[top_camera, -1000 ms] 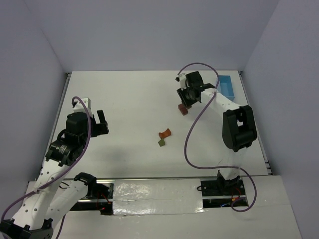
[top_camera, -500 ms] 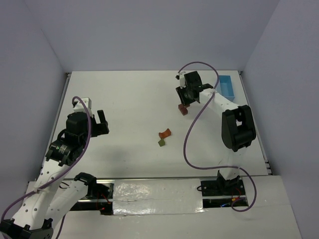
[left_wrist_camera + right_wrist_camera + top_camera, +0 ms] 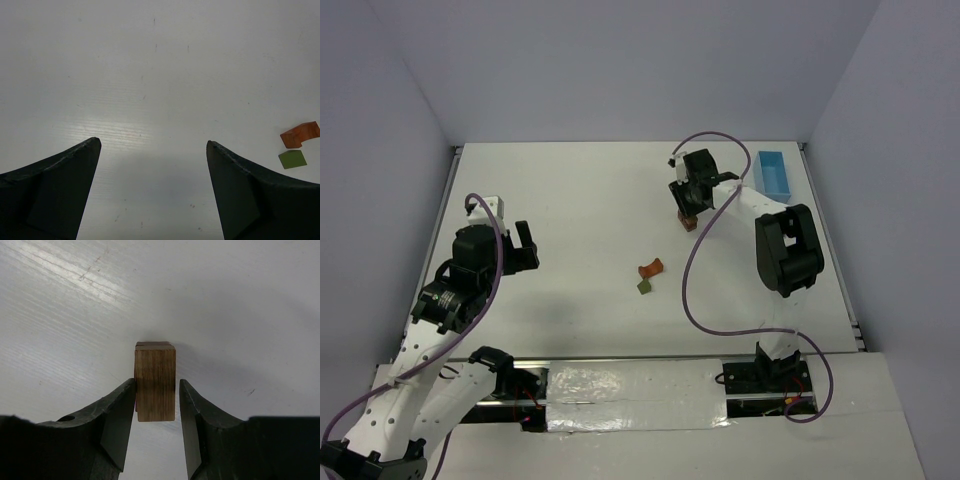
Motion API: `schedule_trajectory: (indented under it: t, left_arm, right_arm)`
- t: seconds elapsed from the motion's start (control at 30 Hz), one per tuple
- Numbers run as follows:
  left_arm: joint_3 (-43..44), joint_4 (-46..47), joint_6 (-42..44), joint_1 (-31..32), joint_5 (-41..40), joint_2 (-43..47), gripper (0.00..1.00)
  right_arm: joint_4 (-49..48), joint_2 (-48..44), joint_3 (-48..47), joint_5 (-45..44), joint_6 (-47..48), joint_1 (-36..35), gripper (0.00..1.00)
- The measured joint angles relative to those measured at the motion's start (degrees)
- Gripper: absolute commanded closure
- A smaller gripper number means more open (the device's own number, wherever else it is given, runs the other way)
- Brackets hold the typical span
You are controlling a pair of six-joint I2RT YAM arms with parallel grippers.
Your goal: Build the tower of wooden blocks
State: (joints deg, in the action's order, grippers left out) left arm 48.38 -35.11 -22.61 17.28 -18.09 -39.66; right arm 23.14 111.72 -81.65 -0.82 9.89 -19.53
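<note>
The wood block tower stands at the back right of the table: a tan block [image 3: 155, 365] lying flat on a dark red block [image 3: 689, 224], which shows only as a sliver [image 3: 152, 344] in the right wrist view. My right gripper [image 3: 157, 386] straddles the tan block, open. Its left finger lies against the block and a thin gap shows at the right finger [image 3: 192, 405]. An orange block [image 3: 651, 268] and an olive green block [image 3: 645, 287] lie mid-table, and they also show as orange block [image 3: 300, 134] and green block [image 3: 292, 159]. My left gripper [image 3: 152, 145] hangs wide open over bare table.
A light blue tray [image 3: 775, 172] sits at the back right corner, just right of the right arm. The left gripper [image 3: 523, 247] hovers at the left side of the table, well apart from the blocks. Grey walls enclose the table on three sides.
The right jaws have widened slightly around the tan block, and the right arm's forearm has swung a little to the left. The left arm and the loose blocks have not moved.
</note>
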Motion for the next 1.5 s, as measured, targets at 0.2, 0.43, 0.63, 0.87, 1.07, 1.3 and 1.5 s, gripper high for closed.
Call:
schedule_trajectory:
  t: [0.2, 0.43, 0.63, 0.87, 1.07, 1.3, 1.5]
  left_arm:
    - [0.0, 0.0, 0.0, 0.0, 0.0, 0.0, 0.0]
    - [0.0, 0.0, 0.0, 0.0, 0.0, 0.0, 0.01]
    - [0.0, 0.0, 0.0, 0.0, 0.0, 0.0, 0.0]
    - [0.0, 0.0, 0.0, 0.0, 0.0, 0.0, 0.01]
    - [0.0, 0.0, 0.0, 0.0, 0.0, 0.0, 0.0]
    - [0.0, 0.0, 0.0, 0.0, 0.0, 0.0, 0.01]
    - [0.0, 0.0, 0.0, 0.0, 0.0, -0.2, 0.01]
  right_arm:
    - [0.0, 0.0, 0.0, 0.0, 0.0, 0.0, 0.51]
    - [0.1, 0.0, 0.0, 0.0, 0.0, 0.0, 0.51]
    - [0.2, 0.1, 0.0, 0.2, 0.0, 0.0, 0.53]
    - [0.2, 0.2, 0.0, 0.2, 0.0, 0.0, 0.56]
    - [0.2, 0.2, 0.0, 0.7, 0.0, 0.0, 0.57]
    - [0.3, 0.2, 0.0, 1.2, 0.0, 0.0, 0.57]
    - [0.4, 0.2, 0.0, 1.3, -0.1, 0.0, 0.53]
